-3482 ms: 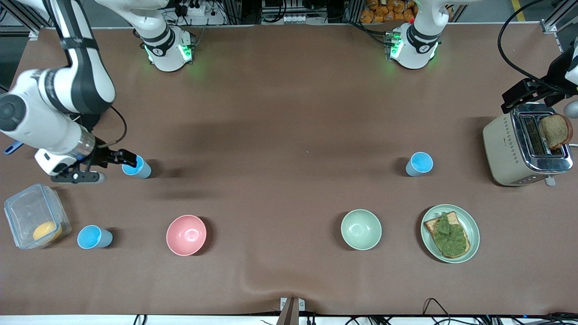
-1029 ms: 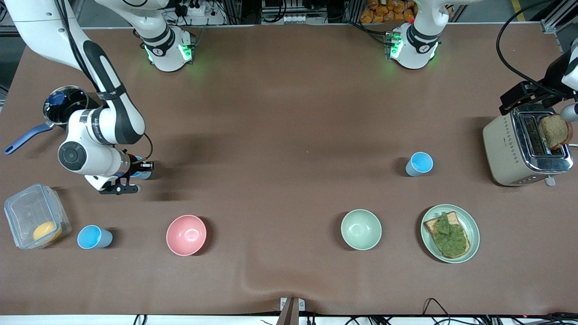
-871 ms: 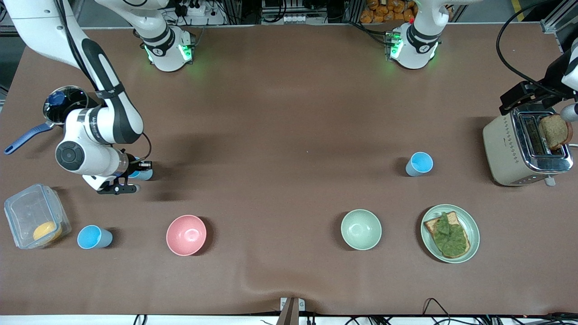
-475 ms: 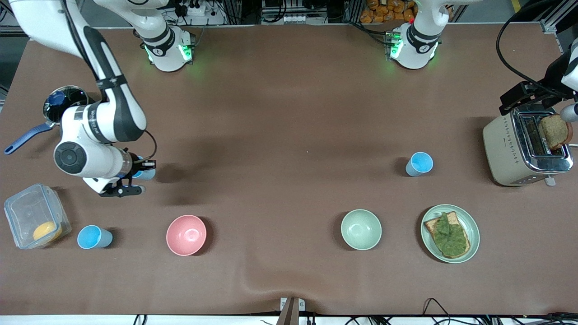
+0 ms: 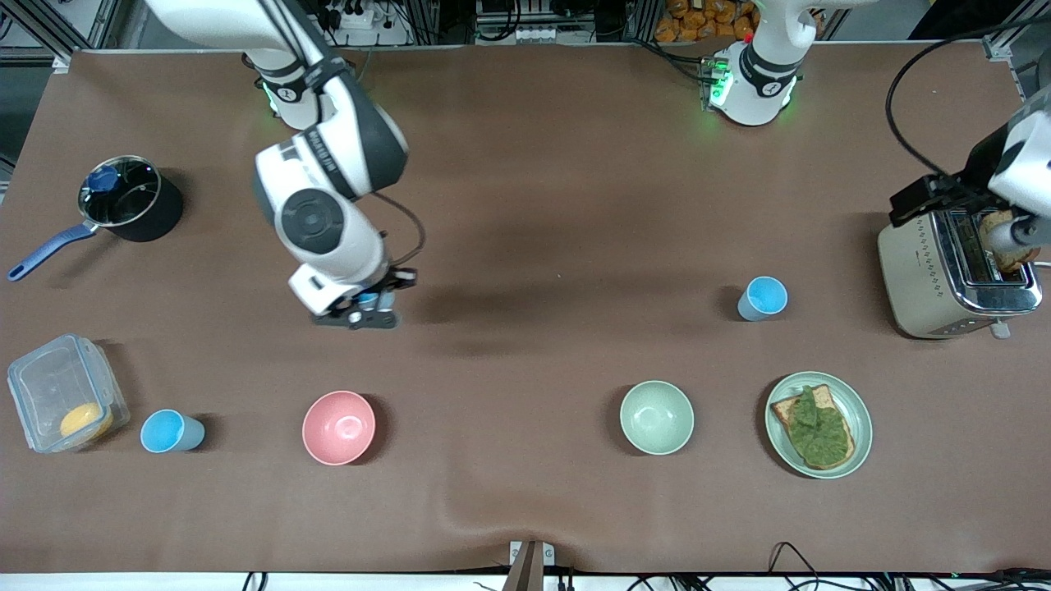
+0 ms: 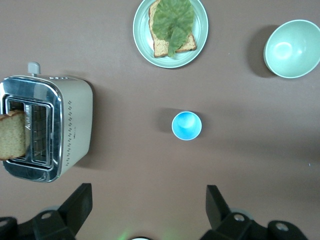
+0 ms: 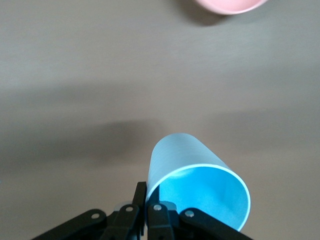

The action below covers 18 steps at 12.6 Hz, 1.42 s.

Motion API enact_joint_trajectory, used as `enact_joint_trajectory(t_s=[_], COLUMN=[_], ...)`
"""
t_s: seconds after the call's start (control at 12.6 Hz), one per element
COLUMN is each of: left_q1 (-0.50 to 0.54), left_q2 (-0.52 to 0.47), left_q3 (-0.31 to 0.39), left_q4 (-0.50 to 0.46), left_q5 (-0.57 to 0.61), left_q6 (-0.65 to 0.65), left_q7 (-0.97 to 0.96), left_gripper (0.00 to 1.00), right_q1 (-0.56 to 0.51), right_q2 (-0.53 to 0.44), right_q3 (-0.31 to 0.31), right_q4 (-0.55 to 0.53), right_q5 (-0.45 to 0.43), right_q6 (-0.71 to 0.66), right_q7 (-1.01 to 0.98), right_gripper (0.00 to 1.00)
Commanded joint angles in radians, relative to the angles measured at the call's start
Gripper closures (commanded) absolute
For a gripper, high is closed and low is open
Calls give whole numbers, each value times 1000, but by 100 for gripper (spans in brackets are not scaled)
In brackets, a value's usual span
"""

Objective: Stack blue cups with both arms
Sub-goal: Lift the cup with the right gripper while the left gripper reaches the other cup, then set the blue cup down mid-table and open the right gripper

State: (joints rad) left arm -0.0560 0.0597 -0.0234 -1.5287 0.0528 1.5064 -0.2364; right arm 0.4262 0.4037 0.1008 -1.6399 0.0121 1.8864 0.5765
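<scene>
My right gripper (image 5: 374, 300) is shut on the rim of a blue cup (image 7: 192, 175) and holds it above the table, over the area between the pot and the table's middle. In the front view only a sliver of that cup (image 5: 367, 298) shows under the hand. A second blue cup (image 5: 762, 297) stands upright beside the toaster, toward the left arm's end; it also shows in the left wrist view (image 6: 186, 125). A third blue cup (image 5: 171, 432) stands near the clear box. My left gripper (image 6: 148, 189) is open and empty, high over the toaster end (image 5: 932, 197).
A black pot (image 5: 130, 199) with a blue handle and a clear box (image 5: 61, 394) holding something orange sit at the right arm's end. A pink bowl (image 5: 338, 427), a pale green bowl (image 5: 656, 417), a plate with toast and lettuce (image 5: 819, 424) and a toaster (image 5: 956, 271) holding bread.
My right gripper closed on the cup, lifted it and carried it from near the pot toward the table's middle. My left arm shifted slightly over the toaster.
</scene>
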Motion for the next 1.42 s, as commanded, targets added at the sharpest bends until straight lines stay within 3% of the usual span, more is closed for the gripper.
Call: enact_joint_trajectory(t_s=[0.0, 0.24, 0.55, 0.95, 1.03, 1.11, 1.27, 1.35], left_q1=[-7, -30, -83, -108, -107, -105, -97, -97], left_q2=[60, 107, 189, 259, 264, 270, 284, 290], left_q3=[-6, -7, -6, -24, -33, -32, -32, -32], left_q4=[45, 45, 45, 45, 44, 44, 42, 39], left_q5=[4, -25, -25, -27, -30, -45, -66, -67], left_q6=[21, 89, 173, 192, 192, 196, 210, 216], left_q7=[-50, -118, -199, -184, -182, -167, -143, -135], left_gripper=[0, 0, 0, 0, 0, 0, 0, 0], right_q1=[107, 215, 293, 324, 325, 325, 325, 325], right_q2=[137, 289, 366, 395, 395, 395, 382, 376], right_q3=[-16, -18, -24, -24, -24, -24, -23, -23], right_q4=[142, 288, 292, 290, 287, 288, 293, 298], right_q5=[32, 28, 22, 22, 22, 22, 22, 23], right_q6=[-17, 6, 121, 131, 131, 126, 100, 64], right_q7=[130, 272, 333, 333, 333, 332, 332, 333], right_gripper=[100, 100, 100, 100, 82, 52, 16, 7])
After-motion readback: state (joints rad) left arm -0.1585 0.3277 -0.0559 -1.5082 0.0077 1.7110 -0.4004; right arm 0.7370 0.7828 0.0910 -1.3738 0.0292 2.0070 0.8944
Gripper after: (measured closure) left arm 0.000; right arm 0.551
